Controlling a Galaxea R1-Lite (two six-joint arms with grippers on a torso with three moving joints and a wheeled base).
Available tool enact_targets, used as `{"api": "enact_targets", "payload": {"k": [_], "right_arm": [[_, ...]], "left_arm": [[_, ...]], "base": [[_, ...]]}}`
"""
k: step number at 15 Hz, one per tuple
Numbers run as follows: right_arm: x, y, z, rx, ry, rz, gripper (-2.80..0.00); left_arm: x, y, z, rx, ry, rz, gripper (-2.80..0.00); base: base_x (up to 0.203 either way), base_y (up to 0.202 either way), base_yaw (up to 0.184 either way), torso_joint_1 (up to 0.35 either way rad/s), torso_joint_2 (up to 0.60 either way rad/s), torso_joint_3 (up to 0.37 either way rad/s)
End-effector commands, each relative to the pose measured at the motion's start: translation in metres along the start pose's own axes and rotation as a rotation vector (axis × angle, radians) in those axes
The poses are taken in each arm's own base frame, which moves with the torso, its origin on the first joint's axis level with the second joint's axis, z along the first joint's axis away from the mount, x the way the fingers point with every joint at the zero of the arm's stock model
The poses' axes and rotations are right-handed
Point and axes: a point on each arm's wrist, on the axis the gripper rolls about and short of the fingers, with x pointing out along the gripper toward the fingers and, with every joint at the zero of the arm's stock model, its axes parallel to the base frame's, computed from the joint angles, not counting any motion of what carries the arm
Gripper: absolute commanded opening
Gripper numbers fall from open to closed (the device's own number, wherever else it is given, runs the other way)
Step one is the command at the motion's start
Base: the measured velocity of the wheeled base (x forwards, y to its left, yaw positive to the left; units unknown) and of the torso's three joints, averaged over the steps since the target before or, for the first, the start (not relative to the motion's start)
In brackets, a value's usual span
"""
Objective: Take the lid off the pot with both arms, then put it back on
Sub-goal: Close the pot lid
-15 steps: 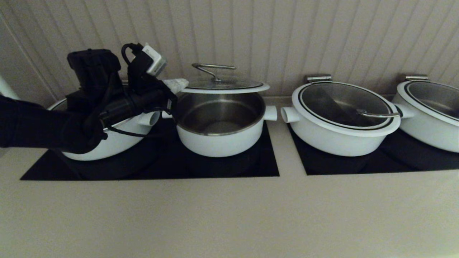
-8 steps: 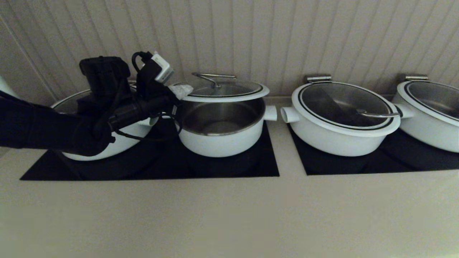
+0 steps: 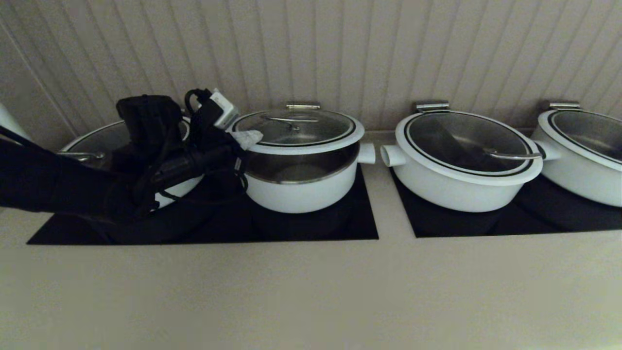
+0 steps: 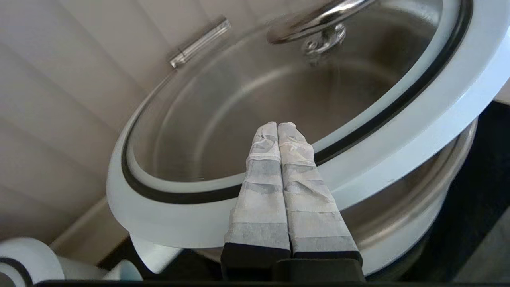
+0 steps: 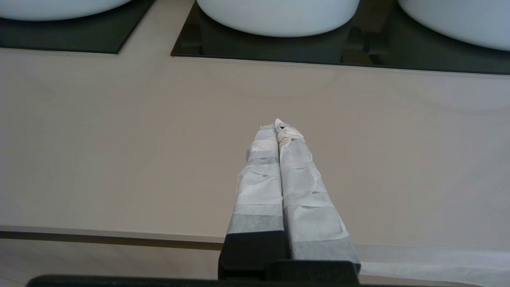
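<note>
The lid (image 3: 299, 129) hangs low over the deep white pot (image 3: 301, 194), with a gap at the front that shows the pot's steel inside. Its wire handle (image 3: 290, 119) is at its middle. My left gripper (image 3: 248, 138) is at the lid's left edge. In the left wrist view its fingers are pressed together and lie across the lid's white rim (image 4: 398, 119), with the left gripper (image 4: 277, 124) tip reaching over the glass. No part of the lid shows between them. My right gripper (image 5: 277, 125) is shut and empty above the counter's front, out of the head view.
A wider white pot (image 3: 97, 141) stands behind my left arm. Two more wide lidded pots (image 3: 466, 160) (image 3: 583, 150) stand to the right. All sit on black cooktops (image 3: 340, 228) against a ribbed wall. A steel bracket (image 3: 302, 105) shows behind the lid.
My left gripper and the lid have come down together towards the pot. The lid now shows more of its top, and the gap to the pot's rim is smaller.
</note>
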Motion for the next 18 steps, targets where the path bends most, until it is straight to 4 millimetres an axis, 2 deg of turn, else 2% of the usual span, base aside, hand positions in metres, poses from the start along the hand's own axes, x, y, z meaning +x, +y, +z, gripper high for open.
{"api": "enact_targets", "payload": {"k": [1,13,18], "right_arm": [[0.000,0.000,0.000,0.000,0.001,0.001,-2.80],[0.000,0.000,0.000,0.000,0.000,0.000,-2.80],[0.000,0.000,0.000,0.000,0.001,0.001,-2.80]], "left_arm": [[-0.001,-0.003,-0.005,-0.003,0.012,-0.008,-2.80],[-0.003,-0.009,-0.016,-0.019,0.045,-0.024,-2.80],[-0.002,-0.018,-0.034,-0.013,0.016,-0.005,-2.80]], "base": [[0.000,0.000,0.000,0.000,0.00,0.000],[0.000,0.000,0.000,0.000,0.00,0.000],[0.000,0.000,0.000,0.000,0.00,0.000]]}}
